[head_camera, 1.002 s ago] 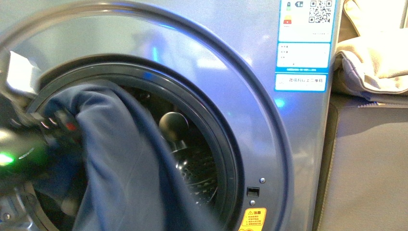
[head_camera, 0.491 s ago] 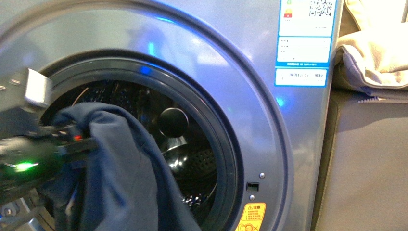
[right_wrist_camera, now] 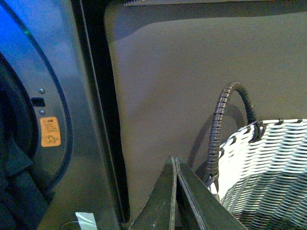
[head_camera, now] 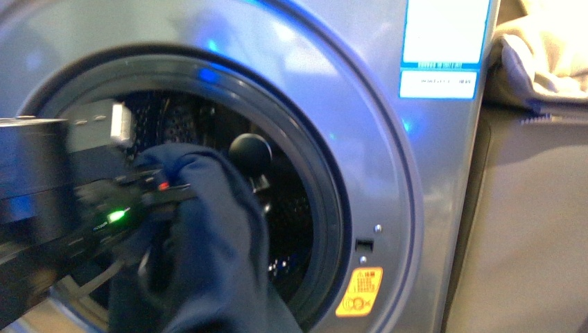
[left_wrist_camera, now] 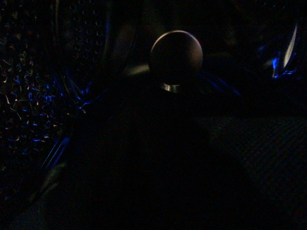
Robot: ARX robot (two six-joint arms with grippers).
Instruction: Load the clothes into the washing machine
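Note:
The washing machine [head_camera: 388, 159] fills the front view, its dark-rimmed porthole open onto the perforated drum [head_camera: 291, 208]. My left gripper [head_camera: 163, 187] comes in from the left and is shut on the clothes [head_camera: 215, 257], a dark navy garment bunched at the porthole mouth and hanging down over its lower rim. A round dark knob [head_camera: 249, 153] shows inside the drum just beyond the fabric. The left wrist view is dark. In the right wrist view my right gripper [right_wrist_camera: 175, 162] is shut on nothing, low beside the washing machine [right_wrist_camera: 43, 86], and dark clothes [right_wrist_camera: 14, 187] droop from the porthole.
A white wicker basket [right_wrist_camera: 268, 167] with a dark wrapped handle [right_wrist_camera: 225, 120] sits close beside the right gripper. A grey-brown panel [head_camera: 534, 229] stands right of the washer, with beige quilted fabric [head_camera: 541, 62] on top. An orange warning sticker [head_camera: 363, 292] marks the washer's lower front.
My left arm has carried the clothes rightward and deeper into the porthole. Less fabric now hangs in front of the opening. The machine sits higher in the front view.

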